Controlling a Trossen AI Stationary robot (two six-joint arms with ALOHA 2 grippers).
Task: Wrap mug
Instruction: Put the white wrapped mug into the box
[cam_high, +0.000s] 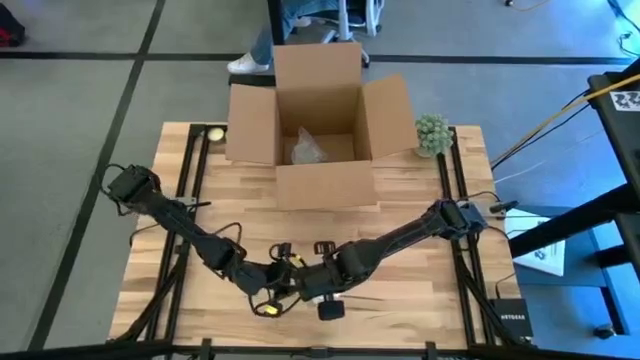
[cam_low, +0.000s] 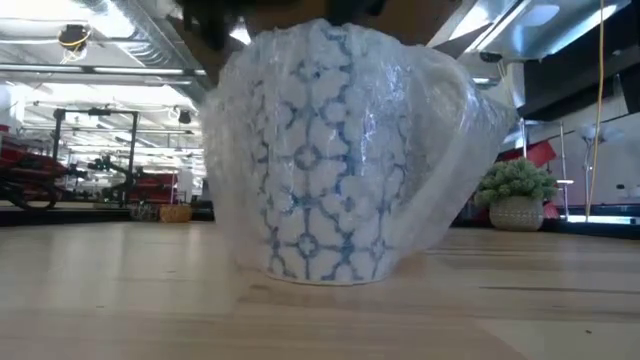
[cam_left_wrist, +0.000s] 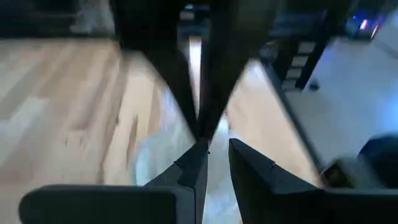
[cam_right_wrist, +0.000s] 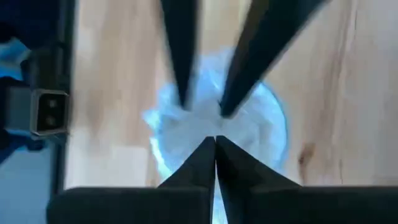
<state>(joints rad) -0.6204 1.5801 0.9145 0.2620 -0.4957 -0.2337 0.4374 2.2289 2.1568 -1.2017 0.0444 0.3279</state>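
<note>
A: Where does the mug (cam_low: 330, 150) stand?

B: Upright on the wooden surface (cam_low: 120, 290) near its front edge, already covered in clear bubble wrap (cam_low: 440, 130), with the blue pattern showing through. Its handle points to one side, toward the small potted plant (cam_low: 517, 195) in the low view.

A: And the end effectors?

B: Both sit directly over the mug's mouth, so the mug lies straight below them, its long axis vertical. The right end effector (cam_right_wrist: 214, 140) has its fingers pressed together at the gathered wrap above the rim. The left end effector (cam_left_wrist: 214, 149) meets it there from the opposite side, fingers nearly closed with a narrow gap; I cannot tell what it pinches.

A: Which arm is nearer?

B: Neither, I judge; they converge on the same spot. The open cardboard box (cam_high: 320, 125) waits well apart at the far edge.
</note>
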